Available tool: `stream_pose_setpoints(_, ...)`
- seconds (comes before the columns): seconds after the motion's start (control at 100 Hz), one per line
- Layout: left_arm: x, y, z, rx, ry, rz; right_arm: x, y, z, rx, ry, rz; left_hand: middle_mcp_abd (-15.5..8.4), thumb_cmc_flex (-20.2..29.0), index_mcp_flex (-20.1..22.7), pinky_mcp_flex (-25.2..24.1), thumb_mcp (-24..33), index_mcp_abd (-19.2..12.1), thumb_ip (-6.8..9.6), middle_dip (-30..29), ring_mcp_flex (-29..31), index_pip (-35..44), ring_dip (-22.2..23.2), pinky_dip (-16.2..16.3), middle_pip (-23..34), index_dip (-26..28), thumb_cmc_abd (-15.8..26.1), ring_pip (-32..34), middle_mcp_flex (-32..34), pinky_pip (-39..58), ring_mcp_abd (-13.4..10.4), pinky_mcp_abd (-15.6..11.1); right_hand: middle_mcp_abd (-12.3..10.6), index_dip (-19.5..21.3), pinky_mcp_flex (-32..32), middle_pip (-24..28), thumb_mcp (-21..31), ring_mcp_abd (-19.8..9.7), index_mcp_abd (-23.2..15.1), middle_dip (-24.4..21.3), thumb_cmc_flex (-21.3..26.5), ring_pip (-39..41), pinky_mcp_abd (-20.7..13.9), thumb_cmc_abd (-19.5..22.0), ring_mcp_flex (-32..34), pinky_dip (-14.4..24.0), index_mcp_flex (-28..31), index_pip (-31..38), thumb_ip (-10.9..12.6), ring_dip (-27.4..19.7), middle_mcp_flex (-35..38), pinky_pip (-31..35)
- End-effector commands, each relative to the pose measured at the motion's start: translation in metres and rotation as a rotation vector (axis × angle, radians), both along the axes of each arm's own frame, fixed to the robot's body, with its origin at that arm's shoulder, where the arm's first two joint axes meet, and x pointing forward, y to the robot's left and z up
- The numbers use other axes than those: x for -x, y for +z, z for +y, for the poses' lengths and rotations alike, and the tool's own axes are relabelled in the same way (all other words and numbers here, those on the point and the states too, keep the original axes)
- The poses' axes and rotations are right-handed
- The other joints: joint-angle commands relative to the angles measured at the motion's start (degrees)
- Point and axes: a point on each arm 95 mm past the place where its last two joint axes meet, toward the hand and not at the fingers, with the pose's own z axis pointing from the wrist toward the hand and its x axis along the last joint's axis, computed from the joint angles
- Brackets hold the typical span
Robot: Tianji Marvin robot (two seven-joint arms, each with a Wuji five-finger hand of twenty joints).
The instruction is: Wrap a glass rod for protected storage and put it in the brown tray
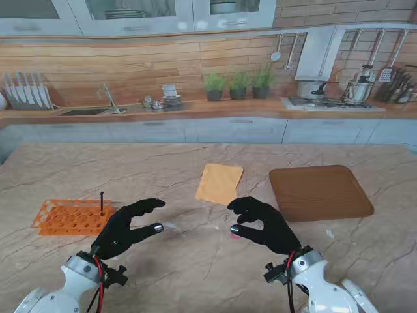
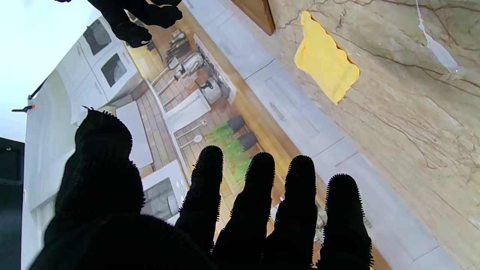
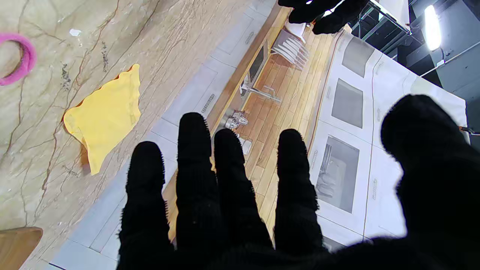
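The flat brown wooden tray (image 1: 320,192), just beyond the right hand (image 1: 264,223), holds nothing. The orange plastic rack (image 1: 70,216) beside the left hand (image 1: 127,227) holds one dark upright rod (image 1: 101,202). Both hands hover spread, empty. A clear glass rod (image 2: 435,43) lies between them.

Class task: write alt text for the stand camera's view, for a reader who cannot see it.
Two black-gloved robot hands, left hand and right hand, hover open and facing each other over a marble table. Farther from me lie a yellow cloth and, to its right, a brown tray; an orange rack sits at the left.
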Motion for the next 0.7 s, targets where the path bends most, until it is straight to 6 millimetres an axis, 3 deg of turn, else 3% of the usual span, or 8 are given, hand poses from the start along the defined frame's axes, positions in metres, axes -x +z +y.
stream_pose_setpoints(0.0,0.003,-0.002,-0.004,0.008,-0.004,0.016,0.001,0.001,0.002,-0.008,-0.001,-0.003,-1.26,-0.42,-0.72,0.15,0.57,-1.26,1.84,-0.44,-0.45,-1.43,-0.22,-0.07,-0.84,-0.78,-1.13,-0.62,-0.7,-0.1,-0.96,-0.91,-0.65,0.29,0.59,-0.93,-1.23,-0.76,-1.06,-0.01,-0.46,0.07,-1.41,0.34,0.64,1.65,-0.11,-0.49,-0.58,0.64,0.96,-0.82)
stream_pose_setpoints(0.4,0.003,-0.002,-0.004,0.022,-0.006,0.032,0.002,0.003,0.004,0.008,0.008,-0.023,-1.41,-0.2,-0.29,0.01,0.65,-1.41,1.83,0.1,-0.28,-1.1,0.0,0.57,-0.46,-0.8,-0.98,-0.44,-0.32,0.28,-1.15,-0.25,-0.7,0.38,0.76,-0.82,-1.38,-0.78,-1.06,0.09,-0.01,0.13,-1.43,0.05,0.76,1.84,-0.01,-0.33,-0.61,0.72,1.03,-0.91)
stream_pose_setpoints(0.69,0.006,0.001,0.001,0.03,-0.008,0.017,-0.011,-0.006,0.019,0.087,-0.018,-0.072,-1.64,-0.01,-0.35,-0.33,0.77,-1.59,1.82,0.2,-0.3,-1.09,-0.05,0.87,-0.43,-0.83,-0.84,-0.64,-0.19,0.25,-1.29,0.08,-0.71,0.86,1.62,0.47,-1.63,-1.13,-1.02,0.5,0.66,0.89,-1.57,-0.68,1.14,2.08,1.7,1.16,-0.7,0.91,1.35,-0.21)
